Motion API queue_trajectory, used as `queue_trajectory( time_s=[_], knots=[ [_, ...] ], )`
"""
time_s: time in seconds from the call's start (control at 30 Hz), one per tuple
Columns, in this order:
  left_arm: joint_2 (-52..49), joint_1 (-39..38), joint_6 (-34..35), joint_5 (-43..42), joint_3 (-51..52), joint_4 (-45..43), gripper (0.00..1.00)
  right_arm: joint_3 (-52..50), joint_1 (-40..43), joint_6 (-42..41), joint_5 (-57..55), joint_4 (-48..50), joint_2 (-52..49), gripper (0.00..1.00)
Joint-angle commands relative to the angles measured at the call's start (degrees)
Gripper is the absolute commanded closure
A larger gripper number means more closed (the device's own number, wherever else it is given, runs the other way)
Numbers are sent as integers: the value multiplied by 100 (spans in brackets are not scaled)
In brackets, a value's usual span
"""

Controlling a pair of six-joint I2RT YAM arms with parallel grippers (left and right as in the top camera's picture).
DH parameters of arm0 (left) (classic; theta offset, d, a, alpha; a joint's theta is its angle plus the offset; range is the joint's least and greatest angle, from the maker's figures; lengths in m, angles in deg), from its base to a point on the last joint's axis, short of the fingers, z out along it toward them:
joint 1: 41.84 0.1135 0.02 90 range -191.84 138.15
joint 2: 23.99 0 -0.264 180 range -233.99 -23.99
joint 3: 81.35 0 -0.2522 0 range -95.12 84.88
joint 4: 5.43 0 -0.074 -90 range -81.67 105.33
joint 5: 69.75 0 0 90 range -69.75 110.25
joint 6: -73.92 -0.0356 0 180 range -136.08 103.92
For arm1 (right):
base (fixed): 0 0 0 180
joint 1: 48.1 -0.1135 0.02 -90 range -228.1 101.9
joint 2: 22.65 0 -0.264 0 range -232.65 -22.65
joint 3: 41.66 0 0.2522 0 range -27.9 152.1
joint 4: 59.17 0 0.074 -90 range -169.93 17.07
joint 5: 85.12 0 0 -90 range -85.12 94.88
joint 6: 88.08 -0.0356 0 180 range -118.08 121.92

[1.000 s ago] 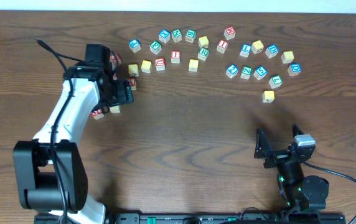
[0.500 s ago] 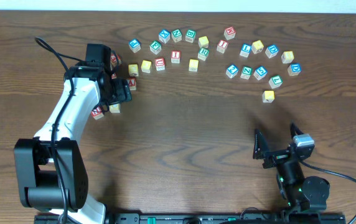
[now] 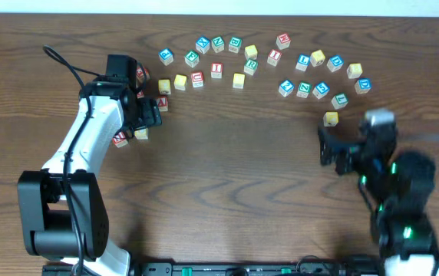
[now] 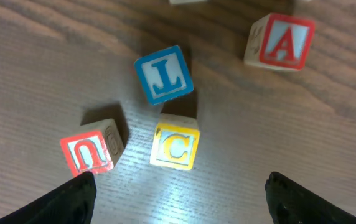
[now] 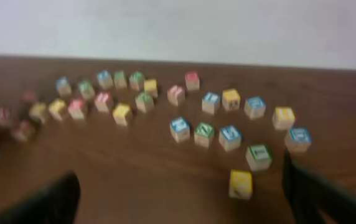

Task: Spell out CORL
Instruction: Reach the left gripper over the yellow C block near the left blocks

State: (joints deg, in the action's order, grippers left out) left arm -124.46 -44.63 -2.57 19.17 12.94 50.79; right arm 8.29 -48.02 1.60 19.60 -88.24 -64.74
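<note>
In the left wrist view, a yellow C block (image 4: 175,146) lies on the wood. A blue L block (image 4: 163,73) is just beyond it, a red U block (image 4: 86,152) to its left and a red A block (image 4: 281,42) at top right. My left gripper (image 4: 178,208) is open and empty, with its fingers on either side just short of the C block. Overhead, the left gripper (image 3: 147,115) hovers by the C block (image 3: 141,133). My right gripper (image 3: 325,146) is open and empty, high above the table, well away from a lone yellow block (image 3: 331,118), which also shows in the right wrist view (image 5: 240,184).
Several letter blocks lie in an arc along the far side of the table (image 3: 227,176), from a blue one (image 3: 166,55) on the left to another (image 3: 363,84) on the right. The right wrist view is blurred by motion.
The right arm has swung up from the near edge toward the far right blocks and is motion-blurred. The left arm has barely moved.
</note>
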Motion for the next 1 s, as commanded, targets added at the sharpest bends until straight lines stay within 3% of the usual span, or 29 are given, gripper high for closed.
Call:
queue_trajectory(
  time_s=[0.0,0.23,0.33,0.67,0.97],
  knots=[
    [142,9,-15,72,-151,166,14,1364,37,354,199,-706,-1196,1],
    [708,-7,-103,70,-334,439,14,4371,74,516,214,-3176,-3373,1],
    [688,-20,-190,72,-326,459,14,5086,74,511,216,-3578,-3891,1],
    [-37,-20,-232,26,-133,-85,39,5261,26,514,745,-3550,-4258,1],
    [-424,-20,-199,28,-133,-385,42,5261,26,514,728,-3639,-4258,1]
  ],
)
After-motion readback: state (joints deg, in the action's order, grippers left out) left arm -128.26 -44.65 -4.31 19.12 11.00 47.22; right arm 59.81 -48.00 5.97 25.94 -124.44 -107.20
